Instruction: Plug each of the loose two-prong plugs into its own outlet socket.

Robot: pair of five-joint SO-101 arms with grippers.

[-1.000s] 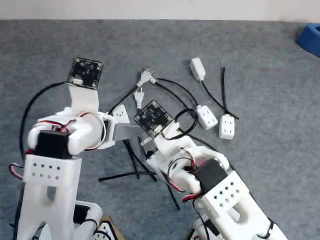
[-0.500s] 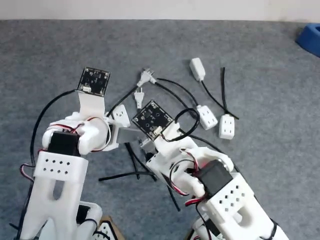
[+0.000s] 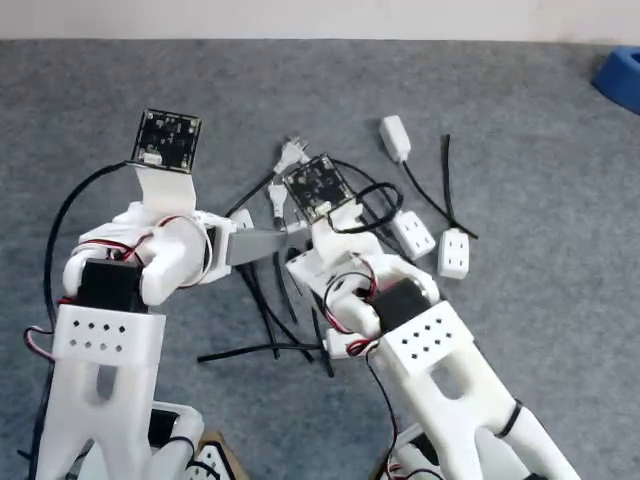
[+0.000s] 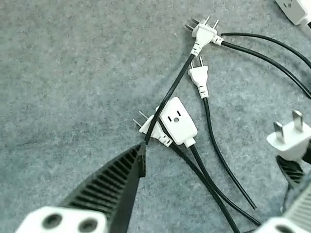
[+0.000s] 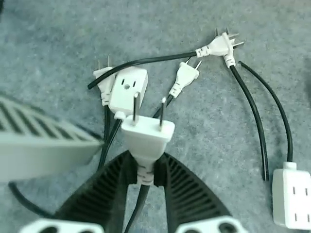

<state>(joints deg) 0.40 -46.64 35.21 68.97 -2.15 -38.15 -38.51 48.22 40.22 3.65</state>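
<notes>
My right gripper [image 5: 146, 170] is shut on the neck of a white two-prong plug [image 5: 146, 133], held off the carpet. Its prongs point at a white outlet socket [image 5: 127, 90] lying just ahead, a short gap away. The same socket [image 4: 177, 120] lies just beyond my left gripper [image 4: 143, 158], which is open; one ribbed finger [image 4: 114, 187] is held higher than a black cable beside it. Another plug [image 4: 150, 127] lies against that socket. A small two-prong plug [image 4: 199, 75] and a larger plug [image 4: 204, 31] lie farther out. From above, both grippers meet near the middle [image 3: 285, 238].
Three more white sockets [image 3: 395, 137], [image 3: 413, 232], [image 3: 455, 252] lie on the grey carpet to the right, with black cables looping between them. Loose cables [image 3: 265, 320] cross between the two arms. A blue object [image 3: 620, 75] sits at the far right corner.
My right arm has pushed forward with the plug, toward the socket. The left arm swung slightly and came back. The loose cables between the arms stayed where they lay.
</notes>
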